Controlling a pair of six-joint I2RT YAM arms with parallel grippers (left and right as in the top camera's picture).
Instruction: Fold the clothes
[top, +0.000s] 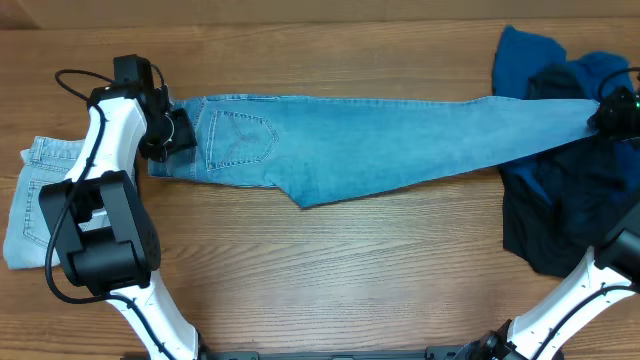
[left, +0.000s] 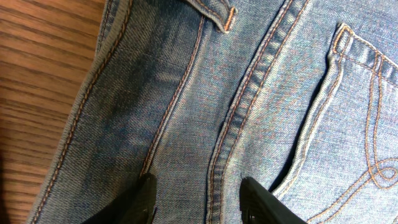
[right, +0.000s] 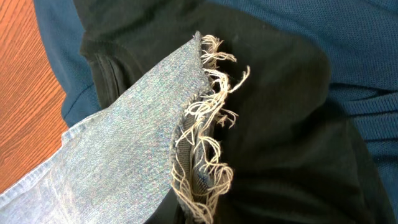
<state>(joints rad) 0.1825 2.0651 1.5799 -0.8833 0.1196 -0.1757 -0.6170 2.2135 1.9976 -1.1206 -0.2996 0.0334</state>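
Note:
The long light-blue jeans (top: 380, 140) lie stretched across the table, waist at the left, back pocket (top: 240, 135) up, legs together running right. My left gripper (top: 172, 132) is over the waist end. In the left wrist view its fingers (left: 202, 202) are spread apart above flat denim (left: 186, 93) beside a seam. My right gripper (top: 612, 112) is at the far right over the dark pile. In the right wrist view it (right: 199, 211) pinches the frayed hem (right: 208, 112) of the jeans; its fingers are mostly hidden by cloth.
Paler folded jeans (top: 35, 200) lie at the left edge, beside the left arm's base. A royal-blue garment (top: 525, 55) and a dark navy garment (top: 560, 210) are heaped at the right, under the hem. Bare wood table (top: 330, 270) lies in front.

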